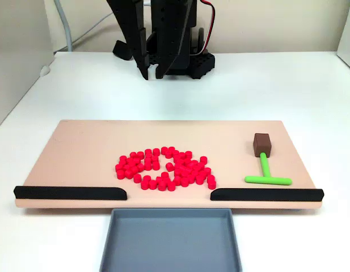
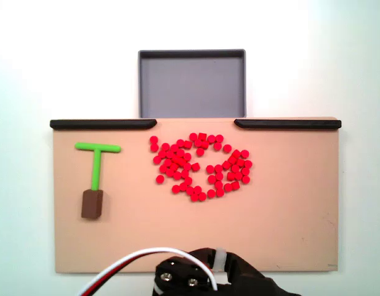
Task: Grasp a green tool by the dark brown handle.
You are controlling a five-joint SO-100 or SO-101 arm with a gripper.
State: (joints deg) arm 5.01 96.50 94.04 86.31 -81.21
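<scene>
Nearest in a fixed view that faces the arm sits one grey tray (image 1: 170, 241), shallow, square-cornered and holding nothing. Just beyond it lies one tan board (image 1: 84, 150) on the white table (image 1: 288, 85). Two black strips run along the board's near edge, one at left (image 1: 70, 193) and one at right (image 1: 266, 194), with a gap between them in front of the tray.

Behind the gap is one loose cluster of red cylinders (image 1: 165, 168), several dozen, too crowded to count exactly. They lie flat on the board, none in the tray.

To the right in this view lies one green tool (image 1: 266, 173), flat on the board, well apart from the cylinders. Its crossbar points toward the right strip and its stem runs away from the camera to the brown handle (image 1: 261, 144), one block standing at the far end.

Farthest back, the black gripper (image 1: 152, 72) hangs above the table beyond the board, fingers pointing down and closed, holding nothing.

From above, in a fixed view, the order flips: tray (image 2: 191, 57) at the top, tool (image 2: 97, 161) and handle (image 2: 92, 204) at left, cylinders (image 2: 202, 166) in the middle. It shows the arm's gripper (image 2: 208, 280) with red and white wires (image 2: 125, 268) at the bottom edge, and the board's bare right part (image 2: 300, 203).
</scene>
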